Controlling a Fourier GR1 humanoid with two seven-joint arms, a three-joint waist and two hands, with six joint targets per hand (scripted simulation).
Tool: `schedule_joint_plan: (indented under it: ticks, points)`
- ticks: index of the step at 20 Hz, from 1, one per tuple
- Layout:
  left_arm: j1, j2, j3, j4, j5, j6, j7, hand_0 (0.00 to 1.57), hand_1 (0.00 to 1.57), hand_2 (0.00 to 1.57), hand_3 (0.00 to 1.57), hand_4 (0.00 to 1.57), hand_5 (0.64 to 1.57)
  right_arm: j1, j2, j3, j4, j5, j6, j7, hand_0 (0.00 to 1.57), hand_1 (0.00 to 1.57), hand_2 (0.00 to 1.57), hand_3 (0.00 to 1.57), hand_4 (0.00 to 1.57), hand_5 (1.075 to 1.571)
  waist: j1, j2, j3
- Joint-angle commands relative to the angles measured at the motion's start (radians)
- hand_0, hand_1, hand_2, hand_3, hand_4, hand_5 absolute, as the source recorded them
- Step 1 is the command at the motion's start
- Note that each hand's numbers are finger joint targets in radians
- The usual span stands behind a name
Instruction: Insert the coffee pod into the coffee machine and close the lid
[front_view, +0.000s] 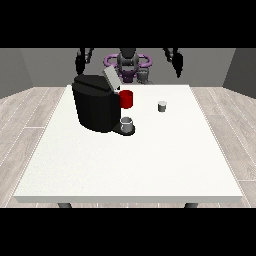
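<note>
Surface (150, 165): a large white surface is filling the middle of the view, with grey wood floor showing around it.
Robot: it is standing small at the far edge, dark torso with a purple ring around it, both arms raised off the surface.
Machine (96, 104): a black coffee machine is sitting on the far left part of the surface – its grey lid (111, 79) is standing tilted up and open at the top.
Red part (126, 99): a red piece is showing at the machine's front, just under the lid.
Cup (127, 125): a small grey cup is sitting on the machine's low tray, touching the front of the machine.
Pod (162, 106): the small grey coffee pod is standing on the surface to the right of the machine, apart from it and not in it.
Robot hand at the view's left (80, 62): it is hanging in the air above and behind the machine, touching nothing – I cannot tell how its fingers lie.
Robot hand at the view's right (178, 64): it is hanging in the air beyond the pod, well apart from it; its finger state cannot be told either.
</note>
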Motion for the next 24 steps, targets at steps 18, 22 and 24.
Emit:
schedule_joint_plan:
  ticks: [18, 22, 24]
  points:
    - [-0.241, 0.358, -0.038, 0.307, -0.321, -0.226, -0.085, 0.0, 0.0, 0.0, 0.0, 0.0, 1.571, -0.136, 0.067, 0.096, -0.065, 0.203, -0.164, 0.045, 0.0, 0.0, 0.0, 0.0, 0.0, 1.571, -0.163, 0.149, -0.008]
    - [-0.343, 0.384, -0.014, 0.419, -0.369, -0.213, -0.107, 0.0, 0.0, 0.0, 0.0, 0.0, 1.571, -0.155, 0.092, 0.114, -0.03, 0.208, -0.166, -0.002, 0.0, 0.0, 0.0, 0.0, 0.0, 1.571, -0.181, 0.226, -0.0076]
    - [-0.351, 0.383, -0.037, 0.432, -0.381, -0.249, -0.097, 0.0, 0.0, 0.0, 0.0, 0.0, 1.571, -0.156, 0.075, 0.066, 0.014, 0.155, -0.135, -0.05, 0.0, 0.0, 0.0, 0.0, 0.0, 1.571, -0.173, 0.232, -0.0071]
